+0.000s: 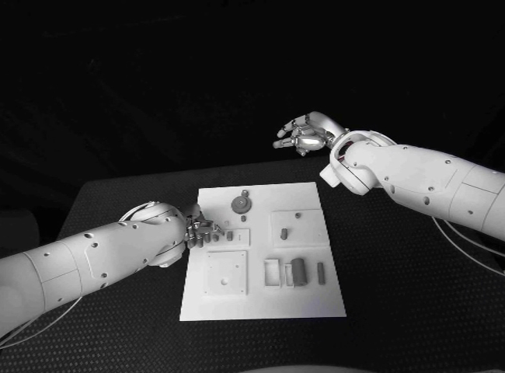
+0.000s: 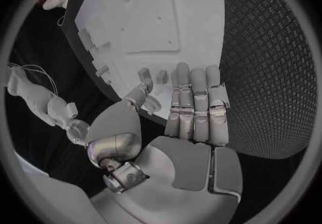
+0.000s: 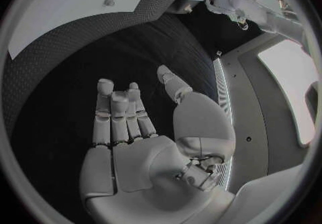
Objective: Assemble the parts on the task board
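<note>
Currently left hand point(image 1: 201, 231) low at the left edge of the task board point(image 1: 264, 303), fingers close together, holding nothing; fingertips point(image 2: 192, 76) just beside two small parts point(image 2: 153, 77) standing near that edge. Right hand point(image 1: 306, 134) raised well beyond the far edge of the board, off the desk point(image 1: 398, 295), fingers loosely apart, empty palm facing down in the right wrist view.

Judging step: reach phase, nothing picked yet. Looks like left hand lining up on the small pieces by the board edge. Next move likely needs thumb and a finger closed on one piece without knocking its neighbour, then carry to a matching pocket. Right hand needs to come down over the board before being of use.

Count, head view:
- one board, mid-desk
- one round gear-like part point(image 1: 242, 204) near the far edge
- one small peg point(image 1: 284, 231) in the square recess right of centre
- about three upright block parts point(image 1: 298, 271) grouped near the right half, front
- two small pieces by the left fingers
- one square plate recess point(image 1: 226, 273) front left

Exact count of the smallest bits hard to tell.
</note>
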Motion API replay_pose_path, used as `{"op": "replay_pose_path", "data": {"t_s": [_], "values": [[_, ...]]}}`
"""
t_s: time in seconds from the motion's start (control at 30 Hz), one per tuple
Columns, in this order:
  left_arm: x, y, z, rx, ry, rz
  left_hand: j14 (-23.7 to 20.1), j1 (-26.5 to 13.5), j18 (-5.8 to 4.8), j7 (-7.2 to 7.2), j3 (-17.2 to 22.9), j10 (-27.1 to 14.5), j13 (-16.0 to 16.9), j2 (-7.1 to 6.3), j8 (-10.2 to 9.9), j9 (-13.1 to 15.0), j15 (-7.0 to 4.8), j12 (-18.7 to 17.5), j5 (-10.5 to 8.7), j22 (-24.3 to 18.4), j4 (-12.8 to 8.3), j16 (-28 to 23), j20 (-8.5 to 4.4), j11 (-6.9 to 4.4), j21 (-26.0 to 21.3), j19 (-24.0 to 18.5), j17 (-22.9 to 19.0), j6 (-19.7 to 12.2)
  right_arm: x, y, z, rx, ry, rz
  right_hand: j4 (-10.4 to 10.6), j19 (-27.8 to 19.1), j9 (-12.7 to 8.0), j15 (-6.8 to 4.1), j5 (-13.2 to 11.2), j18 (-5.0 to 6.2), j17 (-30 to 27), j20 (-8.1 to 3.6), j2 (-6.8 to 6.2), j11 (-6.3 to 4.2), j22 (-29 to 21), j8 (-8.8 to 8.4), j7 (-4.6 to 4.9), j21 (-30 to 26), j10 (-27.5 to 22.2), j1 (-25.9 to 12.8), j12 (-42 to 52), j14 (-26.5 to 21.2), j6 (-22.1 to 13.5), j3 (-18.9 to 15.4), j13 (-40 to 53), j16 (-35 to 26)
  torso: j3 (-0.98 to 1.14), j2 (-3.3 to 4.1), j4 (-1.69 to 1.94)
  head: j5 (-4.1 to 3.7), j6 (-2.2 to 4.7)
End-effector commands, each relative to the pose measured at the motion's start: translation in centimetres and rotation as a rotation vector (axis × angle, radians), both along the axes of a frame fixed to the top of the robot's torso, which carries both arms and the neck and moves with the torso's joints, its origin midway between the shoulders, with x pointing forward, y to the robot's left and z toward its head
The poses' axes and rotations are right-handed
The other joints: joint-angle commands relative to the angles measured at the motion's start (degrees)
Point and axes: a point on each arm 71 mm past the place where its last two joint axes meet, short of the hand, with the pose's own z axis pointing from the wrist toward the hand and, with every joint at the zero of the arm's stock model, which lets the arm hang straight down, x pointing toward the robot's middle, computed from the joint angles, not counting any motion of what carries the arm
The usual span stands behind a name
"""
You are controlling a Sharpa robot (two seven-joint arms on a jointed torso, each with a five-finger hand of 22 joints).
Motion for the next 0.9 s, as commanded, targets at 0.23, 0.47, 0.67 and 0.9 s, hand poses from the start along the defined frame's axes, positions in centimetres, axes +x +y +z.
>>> {"op": "replay_pose_path", "data": {"t_s": [0.23,0.47,0.67,0.9], "values": [[0.8,0.3,1.1,-0.143,-0.043,0.075,-0.53,0.82,-0.19,0.03,0.1,-0.69,-0.01,0.0,0.32,0.3,0.1,0.21,-0.26,1.24,0.06,0.43,0.14,0.07,-0.36,-0.55,-0.28,-0.26,-0.1,0.1,0.0,0.0,0.004,0.013,0.27,0.06,-0.07,0.05,-0.1,0.47,-0.08,-0.24,-0.12,0.02,0.59,-0.16,0.4,-0.22,-0.3,-0.55,0.35,-0.26,-0.09,-0.03,-0.07,0.11,0.02,-0.01,0.02,0.03,0.14],[1.1,0.0,2.3,-0.244,-0.05,0.077,-3.53,2.55,-0.64,1.46,-0.13,-3.79,-0.62,1.03,-1.24,-0.02,1.25,-1.09,-0.24,1.06,-1.68,-0.7,1.14,1.46,-1.72,-3.38,-1.4,-3.37,-0.1,0.0,0.0,-0.001,0.004,0.011,0.27,0.06,-0.07,0.05,-0.1,0.47,-0.09,-0.24,-0.12,0.02,0.59,-0.15,0.4,-0.22,-0.31,-0.55,0.36,-0.26,-0.09,-0.03,-0.08,0.12,0.03,-0.04,0.03,0.04,0.34],[1.3,0.4,2.8,-0.244,-0.033,0.061,-4.41,6.68,-0.5,1.76,0.87,-4.63,-0.75,3.07,-1.4,-0.13,1.79,-1.22,-0.2,1.17,-4.18,-0.69,1.72,1.84,-2.2,-4.14,-1.83,-3.76,-0.1,-0.1,0.0,-0.001,0.004,0.01,0.26,0.06,-0.07,0.05,-0.09,0.47,-0.09,-0.24,-0.11,0.03,0.6,-0.15,0.41,-0.23,-0.31,-0.54,0.37,-0.27,-0.09,-0.03,-0.08,0.12,0.05,-0.03,0.02,0.02,0.46],[0.9,0.7,2.6,-0.198,0.009,0.027,-3.98,9.34,-0.43,1.37,0.39,-4.11,-0.74,4.92,-0.85,-0.14,1.85,-0.7,-0.23,1.23,-4.51,-0.07,1.84,1.59,-2.01,-3.58,-2.16,-2.59,-0.1,-0.2,0.0,-0.002,0.005,0.007,0.26,0.06,-0.07,0.06,-0.09,0.47,-0.1,-0.24,-0.11,0.03,0.6,-0.14,0.41,-0.23,-0.32,-0.53,0.38,-0.27,-0.08,-0.02,-0.09,0.13,0.02,0.0,0.05,-0.06,0.34]]}}
